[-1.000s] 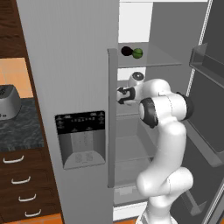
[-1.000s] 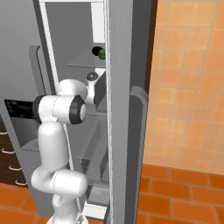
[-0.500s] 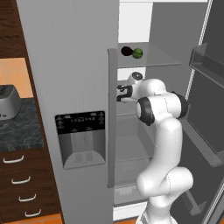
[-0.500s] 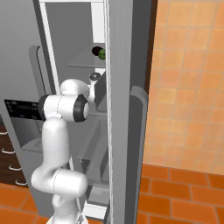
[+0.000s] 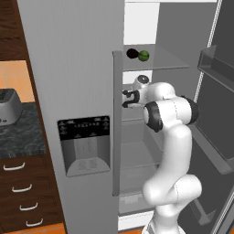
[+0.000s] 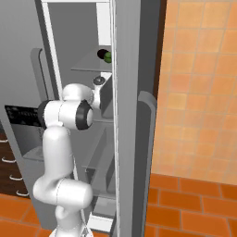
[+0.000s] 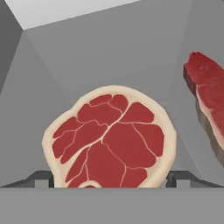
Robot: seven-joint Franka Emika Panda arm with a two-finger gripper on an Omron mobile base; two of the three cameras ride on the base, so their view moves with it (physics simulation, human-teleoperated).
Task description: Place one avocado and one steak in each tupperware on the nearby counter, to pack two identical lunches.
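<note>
Spread wide, the gripper (image 7: pixel 111 178) is hovering inside the open fridge (image 5: pixel 91 68): in the hand view its two dark finger tips (image 7: pixel 43 177) are showing at the bottom, one on either side of a marbled steak (image 7: pixel 109 140) with a pale fat rim. That steak is centred between the tips, its long axis running roughly across the line from tip to tip, so the jaws are straddling it at about its widest span. Whether the tips are already touching the meat I cannot tell, since its lower edge is running out of sight. So I leave open whether the coming move is a closing on this steak or a drawing back out of the fridge with it. A second steak (image 7: pixel 210 109), darker red and thicker, is sitting off to the right side of the hand view, apart from the first. That is making two steaks. In the left base view two avocados are resting side by side on the shelf above the gripper (image 5: pixel 129 98): one dark avocado (image 5: pixel 132 53) and one green avocado (image 5: pixel 144 55). The counter (image 5: pixel 20 132) is lying to the left of the fridge with a silver toaster (image 5: pixel 8 106) on it.
</note>
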